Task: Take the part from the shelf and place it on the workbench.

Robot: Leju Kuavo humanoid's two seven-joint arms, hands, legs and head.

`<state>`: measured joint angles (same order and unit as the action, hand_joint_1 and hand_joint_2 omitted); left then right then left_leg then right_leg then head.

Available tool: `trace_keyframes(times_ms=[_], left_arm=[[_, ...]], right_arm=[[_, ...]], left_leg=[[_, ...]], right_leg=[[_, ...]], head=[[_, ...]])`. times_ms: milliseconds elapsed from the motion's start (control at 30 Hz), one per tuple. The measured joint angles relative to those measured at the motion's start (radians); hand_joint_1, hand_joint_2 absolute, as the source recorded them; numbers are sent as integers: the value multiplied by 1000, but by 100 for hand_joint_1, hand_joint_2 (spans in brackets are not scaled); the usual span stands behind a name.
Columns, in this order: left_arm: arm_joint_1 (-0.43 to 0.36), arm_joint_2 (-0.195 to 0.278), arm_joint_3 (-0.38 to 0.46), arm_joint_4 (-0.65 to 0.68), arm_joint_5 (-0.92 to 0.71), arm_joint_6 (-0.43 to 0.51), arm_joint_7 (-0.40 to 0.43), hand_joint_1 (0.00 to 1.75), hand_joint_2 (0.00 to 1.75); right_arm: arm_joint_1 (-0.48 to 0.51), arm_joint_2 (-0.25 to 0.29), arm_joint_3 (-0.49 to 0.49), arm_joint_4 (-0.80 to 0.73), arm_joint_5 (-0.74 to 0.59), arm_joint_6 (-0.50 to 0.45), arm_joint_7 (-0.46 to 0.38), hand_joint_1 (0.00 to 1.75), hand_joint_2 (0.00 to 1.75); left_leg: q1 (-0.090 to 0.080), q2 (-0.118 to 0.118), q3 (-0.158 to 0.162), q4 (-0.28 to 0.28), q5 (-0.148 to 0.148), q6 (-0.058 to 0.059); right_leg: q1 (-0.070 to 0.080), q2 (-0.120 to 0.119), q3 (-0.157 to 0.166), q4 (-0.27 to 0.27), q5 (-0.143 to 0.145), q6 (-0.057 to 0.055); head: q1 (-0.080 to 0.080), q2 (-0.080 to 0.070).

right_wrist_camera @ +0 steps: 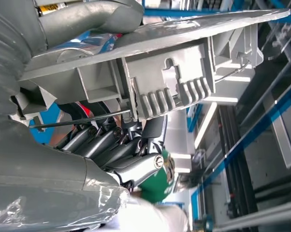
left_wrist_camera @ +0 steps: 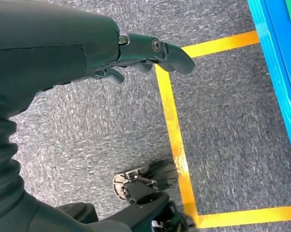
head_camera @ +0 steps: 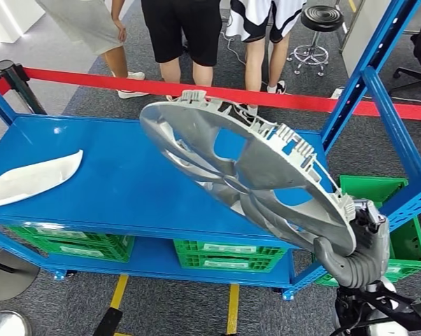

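A large silver wheel cover (head_camera: 250, 175) with spoke openings and clips along its rim hangs tilted above the blue shelf deck (head_camera: 119, 182). My right hand (head_camera: 353, 262) grips its lower right rim, thumb on top. In the right wrist view the cover's ribbed rim (right_wrist_camera: 166, 82) lies against my right hand (right_wrist_camera: 111, 145), whose dark fingers (right_wrist_camera: 137, 164) curl under it. My left hand (left_wrist_camera: 137, 53) hangs over the grey carpet with its fingers apart and nothing in them.
A white curved panel (head_camera: 31, 178) lies on the deck's left end. Green crates (head_camera: 229, 255) sit on the lower shelf, another green bin (head_camera: 409, 241) at the right. Blue uprights (head_camera: 380, 77) rise on the right. A red barrier tape (head_camera: 145, 86) and several people's legs (head_camera: 182, 42) stand behind.
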<state>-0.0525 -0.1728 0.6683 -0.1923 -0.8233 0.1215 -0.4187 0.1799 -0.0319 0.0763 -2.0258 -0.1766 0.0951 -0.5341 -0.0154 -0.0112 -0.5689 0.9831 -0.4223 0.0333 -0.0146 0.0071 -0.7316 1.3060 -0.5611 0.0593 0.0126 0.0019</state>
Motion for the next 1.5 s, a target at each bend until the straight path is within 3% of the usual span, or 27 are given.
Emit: trace_keyframes(times_ms=[33, 67, 133, 200, 300, 333, 400, 467, 500, 533, 567, 667, 767, 833, 900, 967, 1033, 1067, 1100, 1133, 1200, 1267, 1300, 1333, 1400, 1433, 1500], left_arm=[[0, 2, 3, 0, 0, 1, -2, 0, 175], [0, 4, 6, 0, 1, 2, -4, 0, 175], [0, 9, 12, 0, 1, 4, -6, 0, 175], [0, 15, 15, 0, 2, 4, -7, 0, 175], [1, 21, 17, 0, 3, 7, -7, 0, 175], [2, 23, 17, 0, 2, 7, -7, 0, 175], [2, 26, 17, 0, -1, 8, -8, 0, 175], [2, 26, 17, 0, -6, 6, -10, 0, 175], [2, 26, 17, 0, -10, 5, -11, 0, 175], [2, 25, 17, 0, -15, 4, -12, 0, 175], [2, 24, 16, 0, -22, 2, -13, 0, 175], [1, 20, 14, 0, -35, -2, -12, 0, 175], [0, 20, 14, 0, -36, -2, -12, 0, 175], [-3, 18, 14, 0, -42, -4, -10, 0, 175], [-3, 14, 8, 0, -64, -6, 9, 0, 175], [1, 15, 0, 0, -82, -8, 28, 0, 175], [1, 18, -6, 0, -86, -8, 31, 0, 175], [0, 18, -8, 0, -86, -9, 31, 0, 175], [0, 18, -10, 0, -88, -9, 31, 0, 175], [0, 18, -12, 0, -89, -10, 31, 0, 175], [-1, 18, -13, 0, -94, -10, 31, 0, 175], [-4, 18, -14, 0, -97, -10, 29, 0, 175], [-6, 19, -15, 0, -98, -10, 27, 0, 175], [-9, 19, -16, 0, -98, -10, 26, 0, 175], [-13, 19, -17, 0, -98, -10, 22, 0, 175], [-15, 20, -17, 0, -98, -10, 20, 0, 175], [-18, 21, -17, 0, -98, -10, 18, 0, 175]], right_arm=[[0, 0, 0, 3, 1, 3, 0, 175, 175], [0, 1, 0, 5, 2, 5, 0, 175, 175], [-4, 1, 0, 10, 3, 6, 0, 175, 175], [-8, 3, 0, 13, 3, 6, -2, 175, 175], [-9, 5, 0, 16, 3, 7, -3, 175, 175], [-8, 5, 0, 17, 3, 8, -3, 175, 175], [-8, 6, 0, 18, 3, 9, -5, 175, 175], [-5, 7, 0, 21, 3, 10, -7, 175, 175], [-2, 8, 0, 23, 4, 10, -9, 175, 175], [2, 8, 0, 26, 6, 11, -13, 175, 175], [7, 8, 0, 28, 7, 11, -18, 175, 175], [17, 8, 0, 29, 12, 11, -31, 175, 175], [17, 8, 0, 29, 13, 11, -32, 175, 175], [18, 8, 0, 29, 17, 10, -36, 175, 175], [34, 8, -3, 29, 24, 8, -48, 175, 175], [53, 7, -7, 28, 28, 6, -56, 175, 175], [58, 8, -8, 28, 29, 6, -56, 175, 175], [58, 8, -8, 28, 29, 6, -57, 175, 175], [59, 8, -9, 28, 29, 7, -58, 175, 175], [61, 8, -9, 28, 29, 7, -60, 175, 175], [62, 8, -12, 28, 28, 8, -62, 175, 175], [59, 8, -15, 27, 27, 11, -65, 175, 175], [57, 8, -17, 27, 26, 12, -67, 175, 175], [56, 8, -18, 26, 25, 14, -68, 175, 175], [52, 8, -20, 25, 24, 18, -72, 175, 175], [50, 8, -21, 25, 24, 19, -73, 175, 175], [47, 9, -21, 25, 24, 22, -74, 175, 175]], left_leg=[[1, 0, -2, 0, 2, -2], [3, -1, -3, 1, 4, -5], [5, -3, -7, 4, 7, -14], [4, -6, -12, 9, 11, -25], [4, -8, -24, 16, 18, -42], [5, -7, -32, 27, 5, -47], [8, -4, -63, 94, -57, -59], [12, -2, -105, 216, -141, -67], [14, -2, -119, 270, -168, -68], [15, -2, -121, 300, -176, -69], [15, -2, -106, 296, -164, -68], [16, -2, -26, 192, -100, -65], [17, -2, -9, 168, -92, -64], [17, -2, 38, 101, -88, -63], [14, -1, 71, 19, -74, -44], [9, 1, 54, -2, -52, -19], [7, 3, 32, -2, -33, -9], [5, 3, 19, -1, -23, -7], [2, 3, 7, 0, -13, -6], [0, 3, -5, 0, -4, -5], [-2, 3, -26, 1, 14, -7], [-5, 3, -41, 2, 31, -13], [-5, 3, -46, 3, 39, -18], [-5, 3, -49, 3, 46, -23], [-2, 3, -53, 5, 55, -34], [-1, 3, -59, 15, 40, -41], [4, 3, -84, 88, -44, -55]], right_leg=[[0, 0, 10, -1, 8, 1], [-1, -1, 41, -45, 31, 2], [-3, 0, 131, -185, 73, 6], [-2, 5, 177, -259, 85, -2], [-1, 8, 165, -260, 92, -25], [-2, 7, 158, -260, 98, -33], [-3, 4, 142, -261, 110, -49], [-2, 1, 123, -261, 124, -57], [-1, 0, 113, -261, 131, -58], [0, -2, 102, -261, 139, -58], [1, -3, 91, -261, 147, -56], [1, -4, 73, -261, 164, -52], [1, -4, 71, -261, 166, -51], [2, -3, 66, -260, 172, -47], [0, -3, 53, -266, 193, -28], [-3, -3, 29, -230, 155, -12], [-2, -4, -2, -109, 54, -9], [-1, -4, -13, -44, 19, -10], [1, -4, -12, -1, 6, -11], [3, -3, 1, 13, 13, -14], [9, -3, 86, -69, 58, -22], [15, -3, 194, -217, 63, -31], [18, -2, 224, -268, 53, -34], [21, -1, 235, -293, 44, -38], [22, -2, 222, -299, 54, -47], [20, -3, 216, -299, 63, -55], [15, -5, 198, -302, 86, -67]], head=[[0, 0], [0, 0], [1, 0], [1, 0], [0, 0], [-1, 0], [-3, 0], [-5, 0], [-5, 0], [-5, 0], [-5, 0], [-5, 0], [-5, 0], [-5, 0], [-4, 0], [0, 0], [3, 0], [3, 0], [4, 0], [4, 0], [3, 0], [3, 0], [3, 0], [3, 0], [4, 0], [4, 0], [1, 0]])
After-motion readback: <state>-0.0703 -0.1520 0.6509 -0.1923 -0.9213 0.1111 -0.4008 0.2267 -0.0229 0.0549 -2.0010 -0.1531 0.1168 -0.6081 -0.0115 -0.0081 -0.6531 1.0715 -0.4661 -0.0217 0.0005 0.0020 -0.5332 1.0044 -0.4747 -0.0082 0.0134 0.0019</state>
